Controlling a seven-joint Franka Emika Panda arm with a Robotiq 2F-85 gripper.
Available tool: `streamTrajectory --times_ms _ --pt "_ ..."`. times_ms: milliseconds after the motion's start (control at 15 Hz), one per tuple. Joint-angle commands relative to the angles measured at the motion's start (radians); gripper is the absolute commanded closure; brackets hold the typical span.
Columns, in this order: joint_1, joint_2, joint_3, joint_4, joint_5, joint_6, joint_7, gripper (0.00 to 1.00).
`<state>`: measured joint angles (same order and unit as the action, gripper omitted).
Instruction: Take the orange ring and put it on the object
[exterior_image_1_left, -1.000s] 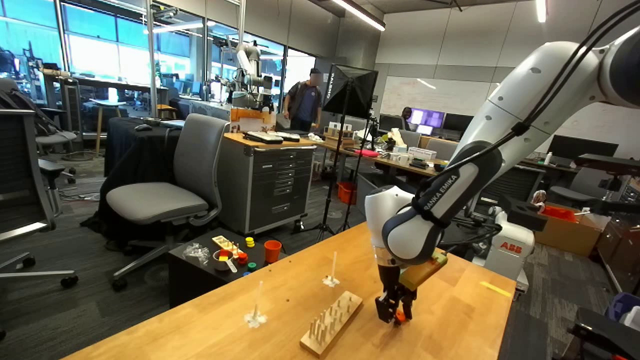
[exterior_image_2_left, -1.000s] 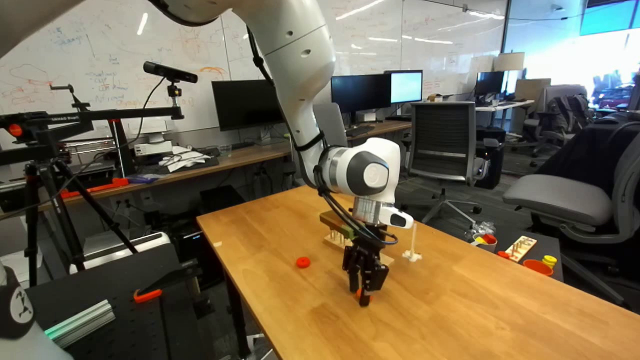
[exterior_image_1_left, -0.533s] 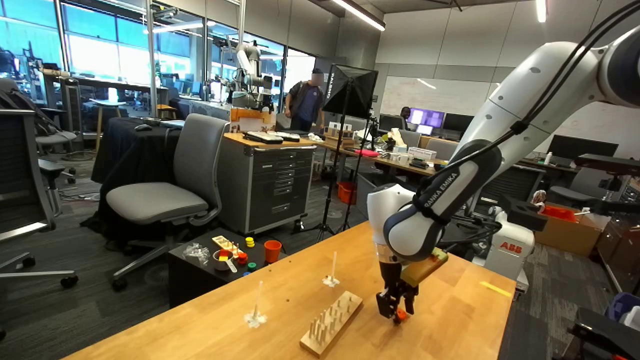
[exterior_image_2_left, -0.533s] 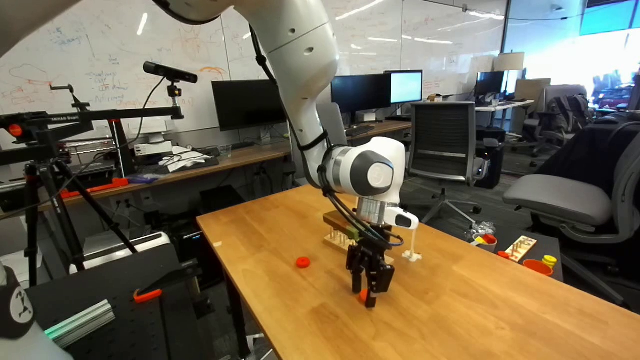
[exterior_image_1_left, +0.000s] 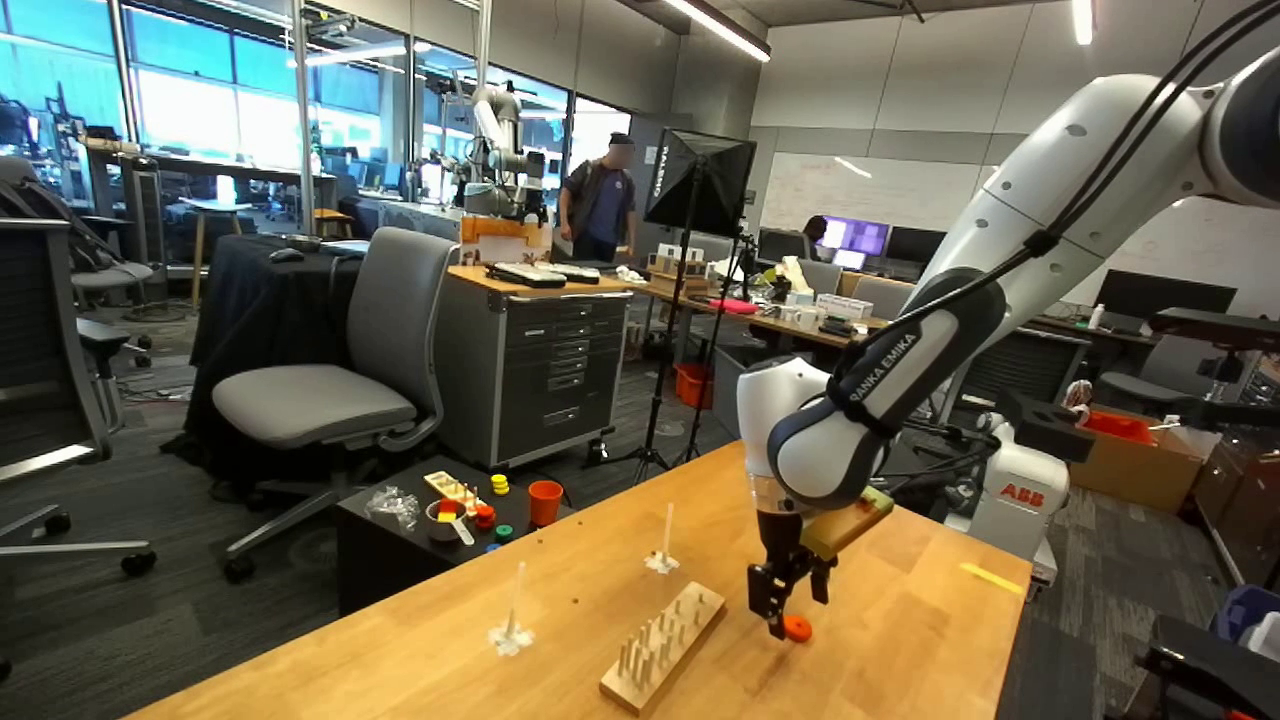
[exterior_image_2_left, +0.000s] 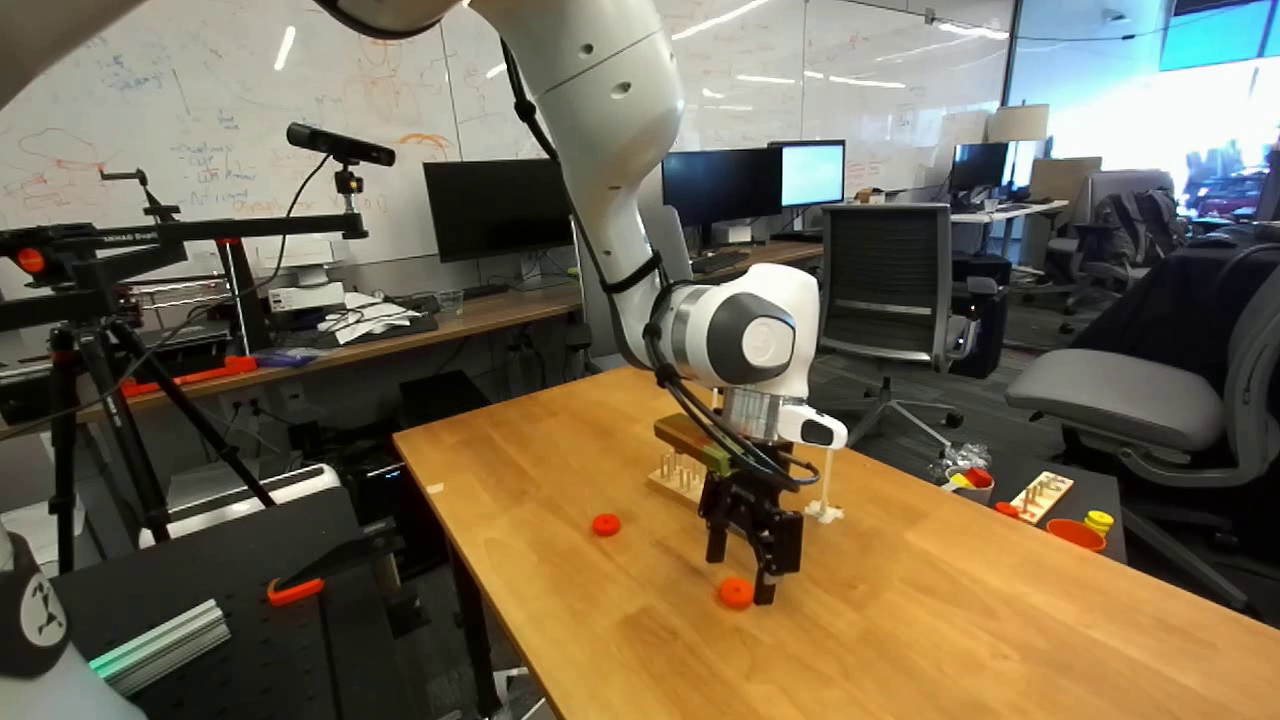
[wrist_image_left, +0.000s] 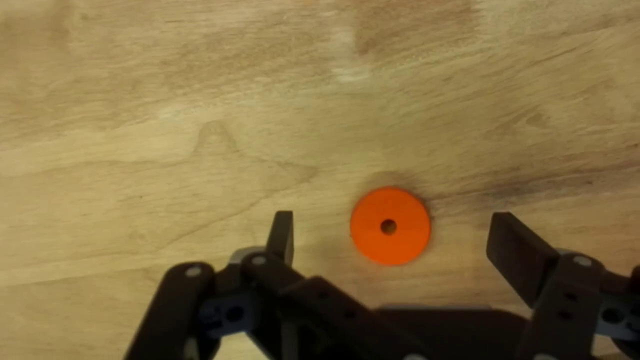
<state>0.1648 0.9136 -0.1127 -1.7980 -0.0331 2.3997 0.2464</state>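
Fingers (wrist_image_left: 517, 257) stand spread in the wrist view, with the orange ring (wrist_image_left: 404, 232) lying flat on the bench (wrist_image_left: 150, 125) between them, a gap on either side. We judge the pick-up to be the step in hand, with the grasp not yet made. Next we would lower the fingers as far as needed, draw them together on the rim and lift. Our ring is a smooth, matt disc, plastic by our guess, pierced by a small round hole; the wood under it is streaky and pale. A second orange disc (exterior_image_2_left: 606, 525) lies apart from it, and we should not mix the two. Near the ring sits the wooden block (exterior_image_1_left: 672, 655), long, low and set with upright dowels; we expect the hole to need careful lining up over one. Beyond it, two thin, whitish stems (exterior_image_1_left: 514, 615) rise from ragged bases, and farther off, past the bench's edge, we see a smooth orange cup (exterior_image_1_left: 545, 508)
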Motion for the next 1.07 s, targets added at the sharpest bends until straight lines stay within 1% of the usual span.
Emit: streamTrajectory --times_ms 0,400,867,933,1000 --pt "-0.039 0.0 0.033 0.012 0.002 0.024 -0.037 0.0" --pt "-0.1 0.021 0.079 0.047 0.014 -0.021 -0.129 0.0" --pt "-0.149 0.049 0.107 0.069 0.016 -0.024 -0.21 0.0" --pt "-0.155 0.051 0.111 0.067 0.015 -0.02 -0.223 0.25" --pt "-0.158 0.052 0.112 0.068 0.014 -0.02 -0.232 0.26"
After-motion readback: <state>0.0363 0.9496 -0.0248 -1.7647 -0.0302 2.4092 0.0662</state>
